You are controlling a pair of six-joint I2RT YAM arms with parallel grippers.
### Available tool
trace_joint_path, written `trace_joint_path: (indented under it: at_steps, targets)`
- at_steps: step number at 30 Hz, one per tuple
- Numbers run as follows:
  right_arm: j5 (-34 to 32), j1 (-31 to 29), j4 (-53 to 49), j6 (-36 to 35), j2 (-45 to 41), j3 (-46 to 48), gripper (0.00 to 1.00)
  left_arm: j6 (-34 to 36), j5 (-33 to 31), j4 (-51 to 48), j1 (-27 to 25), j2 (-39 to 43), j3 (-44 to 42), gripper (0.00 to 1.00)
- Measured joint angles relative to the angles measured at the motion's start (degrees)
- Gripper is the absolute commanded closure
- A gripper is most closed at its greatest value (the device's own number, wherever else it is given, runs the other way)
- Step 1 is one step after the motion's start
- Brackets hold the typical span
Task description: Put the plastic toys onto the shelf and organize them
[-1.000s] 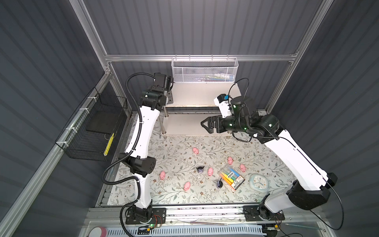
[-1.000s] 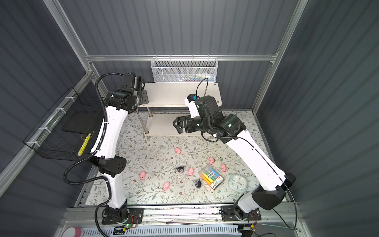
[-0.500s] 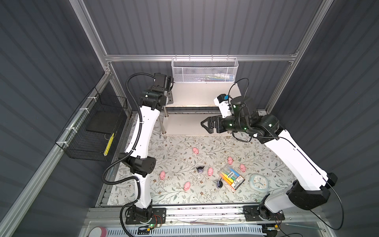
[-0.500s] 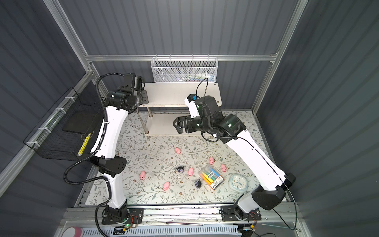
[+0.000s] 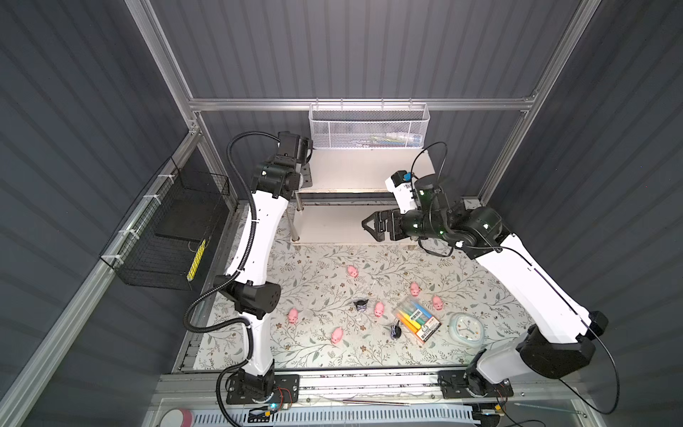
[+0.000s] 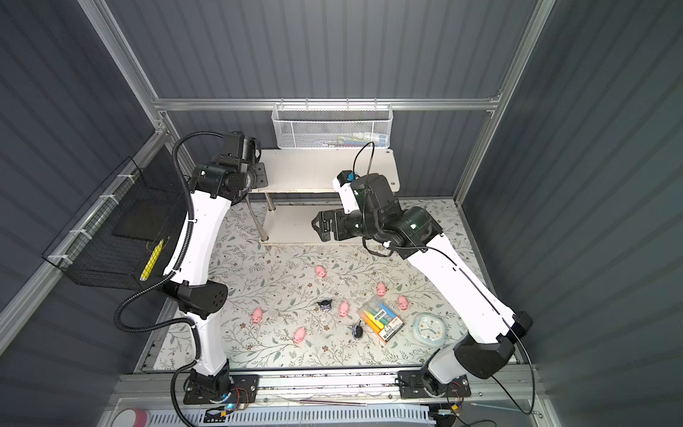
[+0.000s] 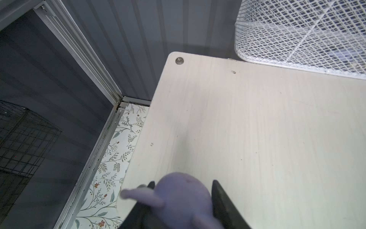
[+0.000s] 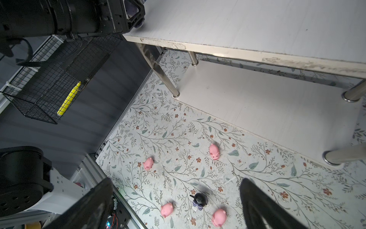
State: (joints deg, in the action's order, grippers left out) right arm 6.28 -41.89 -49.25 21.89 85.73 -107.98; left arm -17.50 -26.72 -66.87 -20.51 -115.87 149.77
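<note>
The shelf (image 5: 362,173) stands at the back of the floral mat, seen in both top views. My left gripper (image 7: 183,182) is over the left end of its top board (image 7: 257,138), shut on a purple figurine (image 7: 182,198) that sits between its fingers just above the board. My right gripper (image 5: 369,225) hangs open and empty in front of the shelf's lower board (image 5: 332,225). Below it on the mat lie several pink pigs (image 8: 214,151) and a black-and-purple figurine (image 8: 199,199). A second figurine (image 5: 396,330) lies beside the marker pack.
A pack of coloured markers (image 5: 417,319) and a round pale-blue clock (image 5: 466,329) lie at the mat's front right. A white mesh basket (image 5: 367,125) hangs on the back wall above the shelf. A black wire basket (image 5: 170,229) hangs on the left wall.
</note>
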Motion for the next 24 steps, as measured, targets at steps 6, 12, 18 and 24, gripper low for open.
trace_joint_path:
  at_steps: [6, 12, 18, 24]
  targets:
    - [0.04, 0.28, 0.04, 0.15, 0.0, 0.11, 0.01, 0.0, -0.02, 0.0, 0.0, 0.0, 0.0, 0.54]
    - [0.22, 0.39, 0.42, 0.17, -0.04, 0.94, 0.01, 0.02, -0.02, 0.0, 0.0, 0.0, -0.04, 0.53]
    - [0.72, 0.9, 0.42, 0.17, -0.04, 0.96, 0.01, 0.02, -0.02, 0.04, 0.0, 0.0, -0.5, 0.52]
    - [1.09, 1.25, 0.72, 0.2, -0.07, 1.22, 0.01, 0.26, -0.02, 0.26, 0.0, 0.0, -1.16, 0.48]
